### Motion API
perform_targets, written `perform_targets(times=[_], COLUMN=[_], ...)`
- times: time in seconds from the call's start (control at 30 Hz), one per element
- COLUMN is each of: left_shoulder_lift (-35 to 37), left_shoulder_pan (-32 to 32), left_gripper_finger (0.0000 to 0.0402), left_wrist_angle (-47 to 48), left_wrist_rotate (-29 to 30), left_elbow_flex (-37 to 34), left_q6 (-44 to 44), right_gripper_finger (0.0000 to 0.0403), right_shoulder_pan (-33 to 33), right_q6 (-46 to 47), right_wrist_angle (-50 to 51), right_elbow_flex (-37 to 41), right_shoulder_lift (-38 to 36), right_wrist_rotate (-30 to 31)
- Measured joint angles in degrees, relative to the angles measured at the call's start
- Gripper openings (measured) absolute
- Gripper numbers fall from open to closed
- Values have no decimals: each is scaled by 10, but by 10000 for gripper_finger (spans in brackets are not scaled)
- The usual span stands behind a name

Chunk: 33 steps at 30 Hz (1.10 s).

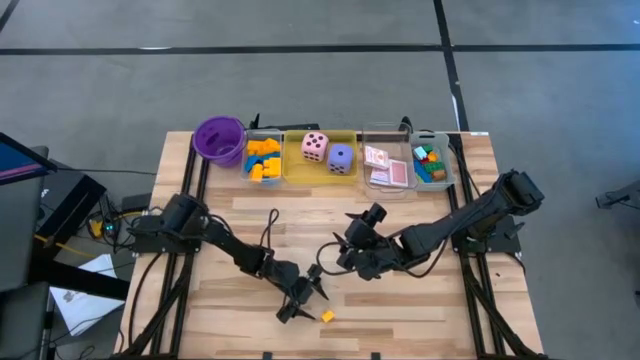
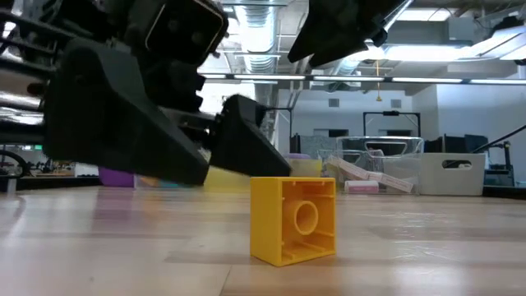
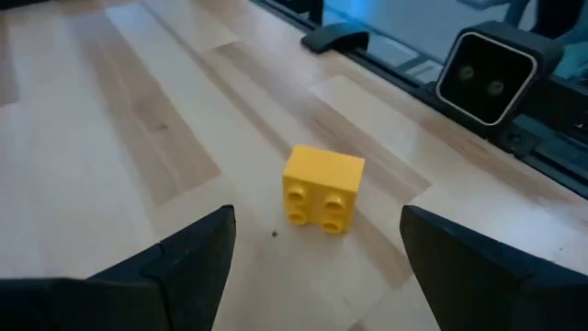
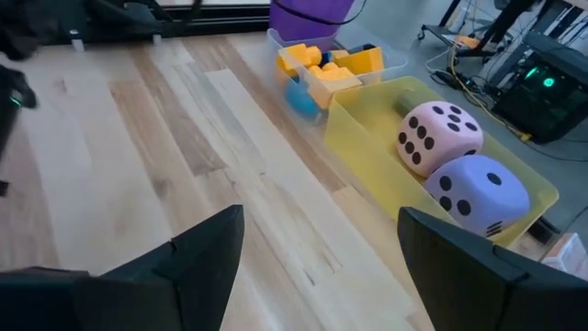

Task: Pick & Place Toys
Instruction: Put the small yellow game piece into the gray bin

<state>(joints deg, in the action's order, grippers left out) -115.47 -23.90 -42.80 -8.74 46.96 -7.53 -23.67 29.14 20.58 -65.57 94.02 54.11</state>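
While my left gripper (image 1: 303, 299) hovers low with fingers spread wide and empty, the yellow block (image 1: 327, 316) lies on its side on the table (image 1: 420, 310) just ahead, untouched. My right gripper (image 1: 345, 252), also open, waits mid-table, facing the dice (image 4: 439, 136) in the yellow tray (image 4: 367, 156).

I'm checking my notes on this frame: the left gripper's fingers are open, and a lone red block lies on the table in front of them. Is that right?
Not quite: the block is yellow, not red, as the left wrist view shows. The rest holds: it lies alone on the table, and the left gripper has its fingers open on either side of the way to it.
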Motion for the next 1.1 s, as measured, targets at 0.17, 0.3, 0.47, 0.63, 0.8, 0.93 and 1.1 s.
perform_targets(times=[0.17,0.3,0.47,0.63,0.8,0.93,1.1], left_shoulder_lift=[-44,-68,-81,-98,-99,-99,-99], left_shoulder_pan=[0,0,0,0,1,1,1], left_gripper_finger=[299,299,298,298,298,289,257], left_wrist_angle=[-70,-104,-114,-95,-47,-46,-46], left_wrist_rotate=[-17,-17,-17,-17,-17,-17,-17], left_elbow_flex=[0,0,18,49,63,64,64], left_q6=[0,0,0,0,1,1,1], right_gripper_finger=[282,282,282,282,282,282,282], right_shoulder_pan=[-4,-3,-2,-2,-2,-2,-2], right_q6=[0,0,0,0,0,-1,-2], right_wrist_angle=[0,0,0,0,0,0,0], right_elbow_flex=[0,0,0,0,0,0,0], right_shoulder_lift=[0,0,0,0,0,0,0], right_wrist_rotate=[0,0,1,2,1,1,1])
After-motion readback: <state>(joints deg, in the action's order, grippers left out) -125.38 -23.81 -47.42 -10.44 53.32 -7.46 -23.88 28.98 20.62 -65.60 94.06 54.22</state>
